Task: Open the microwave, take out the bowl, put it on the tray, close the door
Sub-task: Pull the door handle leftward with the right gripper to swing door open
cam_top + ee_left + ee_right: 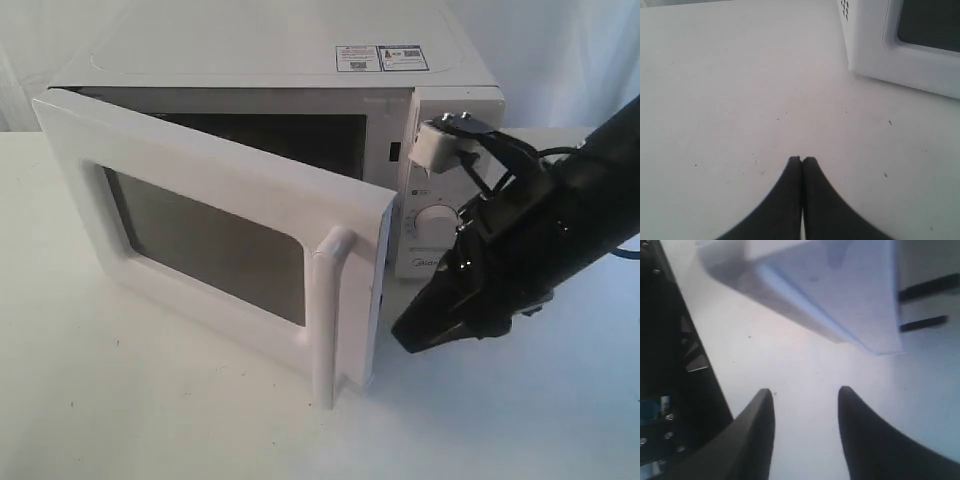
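There, we saw the microwave [270, 60] standing on the bench [120, 400], its door [200, 240] swung partway out. Our right hand [805, 392] hung just beside the door's handle [335, 310], fingers apart and clasping nothing. Our left hand [801, 159] hovered over the bench, fingers pressed together.

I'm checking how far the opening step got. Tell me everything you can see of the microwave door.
The door is a white, plastic-looking panel with a dark rectangular window and a vertical white bar handle near its free edge. It stands swung partly open, hinged to the microwave at the exterior view's left, showing the dark cavity behind. Nothing grips it: the right end effector hangs open just beside the free edge, apart from it.
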Robot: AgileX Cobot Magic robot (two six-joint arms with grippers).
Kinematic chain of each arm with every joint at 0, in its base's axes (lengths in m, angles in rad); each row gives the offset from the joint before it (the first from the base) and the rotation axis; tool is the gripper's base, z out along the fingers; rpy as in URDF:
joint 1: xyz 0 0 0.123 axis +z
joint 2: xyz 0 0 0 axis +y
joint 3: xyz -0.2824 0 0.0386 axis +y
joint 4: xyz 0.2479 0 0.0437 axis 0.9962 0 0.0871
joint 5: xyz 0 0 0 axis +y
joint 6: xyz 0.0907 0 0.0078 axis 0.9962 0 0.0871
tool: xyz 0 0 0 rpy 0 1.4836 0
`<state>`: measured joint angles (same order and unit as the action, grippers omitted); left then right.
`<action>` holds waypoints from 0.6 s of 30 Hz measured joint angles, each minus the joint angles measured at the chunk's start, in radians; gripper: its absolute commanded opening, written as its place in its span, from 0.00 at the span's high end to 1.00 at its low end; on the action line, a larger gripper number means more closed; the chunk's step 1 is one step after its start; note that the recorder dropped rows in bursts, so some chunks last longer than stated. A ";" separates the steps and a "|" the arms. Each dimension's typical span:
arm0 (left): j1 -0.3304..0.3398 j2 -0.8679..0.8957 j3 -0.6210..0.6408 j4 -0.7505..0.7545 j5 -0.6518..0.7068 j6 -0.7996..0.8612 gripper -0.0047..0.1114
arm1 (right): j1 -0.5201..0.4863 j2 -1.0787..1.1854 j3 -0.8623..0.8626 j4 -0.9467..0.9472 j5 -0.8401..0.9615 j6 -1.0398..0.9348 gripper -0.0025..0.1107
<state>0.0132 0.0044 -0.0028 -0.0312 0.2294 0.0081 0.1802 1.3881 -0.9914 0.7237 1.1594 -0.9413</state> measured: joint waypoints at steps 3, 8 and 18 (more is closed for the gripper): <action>0.000 0.000 0.000 0.000 0.000 0.000 0.96 | 0.000 -0.002 0.000 -0.042 -0.109 0.016 0.98; 0.000 0.000 0.000 0.000 0.000 0.000 0.96 | 0.000 -0.002 0.000 0.065 -0.255 0.020 0.98; 0.000 0.000 0.000 0.000 0.000 0.000 0.96 | 0.048 -0.002 0.000 0.234 -0.157 -0.065 0.98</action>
<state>0.0132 0.0044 -0.0028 -0.0312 0.2294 0.0081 0.2284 1.3858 -0.9914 0.9579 1.0023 -1.0061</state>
